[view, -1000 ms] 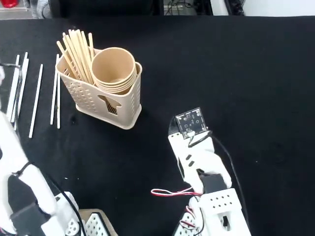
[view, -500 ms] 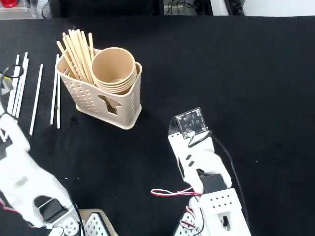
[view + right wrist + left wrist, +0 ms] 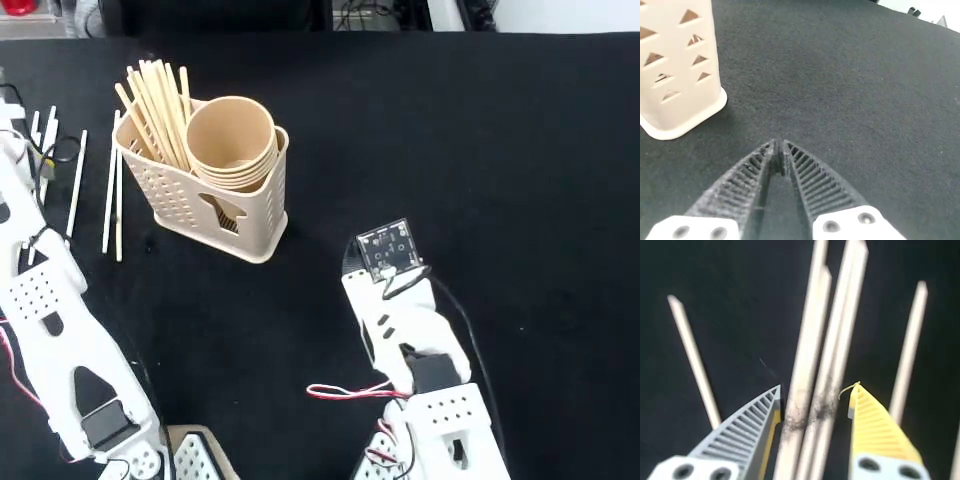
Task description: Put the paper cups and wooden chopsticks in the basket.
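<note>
Black table (image 3: 500,150) is seen from above: stacked paper cups (image 3: 232,140) and wooden chopsticks (image 3: 155,105) are held in the basket (image 3: 250,215), with loose chopsticks (image 3: 112,190) laid beside it. At the left wrist, several loose ones are straddled by the spread left gripper (image 3: 815,390). At the right wrist, the right gripper (image 3: 777,147) is pressed tip to tip, near the basket's corner.

High camera overlooks the table (image 3: 500,150); close right wrist camera also sees the basket (image 3: 255,215).
</note>
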`<state>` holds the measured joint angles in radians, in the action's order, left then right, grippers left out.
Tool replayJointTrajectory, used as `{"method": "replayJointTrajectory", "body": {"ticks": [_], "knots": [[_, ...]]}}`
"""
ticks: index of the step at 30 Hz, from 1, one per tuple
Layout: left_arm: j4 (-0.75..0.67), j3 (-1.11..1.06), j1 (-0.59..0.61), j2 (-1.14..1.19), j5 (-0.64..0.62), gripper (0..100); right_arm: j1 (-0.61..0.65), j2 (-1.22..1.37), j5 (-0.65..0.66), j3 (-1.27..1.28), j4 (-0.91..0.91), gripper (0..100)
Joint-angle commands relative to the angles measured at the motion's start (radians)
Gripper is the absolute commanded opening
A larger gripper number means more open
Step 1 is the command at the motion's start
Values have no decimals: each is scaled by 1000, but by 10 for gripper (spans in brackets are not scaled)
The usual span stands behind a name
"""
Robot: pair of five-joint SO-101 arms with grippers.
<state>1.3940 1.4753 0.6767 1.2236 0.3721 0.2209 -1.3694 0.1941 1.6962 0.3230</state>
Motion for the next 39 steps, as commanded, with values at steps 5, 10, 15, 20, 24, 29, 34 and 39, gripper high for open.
{"method": "replayJointTrajectory", "body": {"ticks": [5,10,15,20,24,29,34,39], "knots": [[-299,-147,-31,-14,32,225,6,-4,6,-1,-2,16],[-344,-251,-58,-2,-17,241,6,-4,6,-1,-2,16],[-269,-280,-38,0,15,240,6,-4,6,-1,-2,16],[-184,-269,-18,0,110,137,6,-4,6,-1,0,16],[-176,-269,5,0,83,95,5,-4,6,-1,0,15],[-109,-269,24,-11,66,91,5,-4,6,-1,0,15],[54,-185,16,-12,66,34,5,-4,6,-1,2,15],[229,-65,16,-3,64,29,-11,-10,6,-1,12,15]]}}
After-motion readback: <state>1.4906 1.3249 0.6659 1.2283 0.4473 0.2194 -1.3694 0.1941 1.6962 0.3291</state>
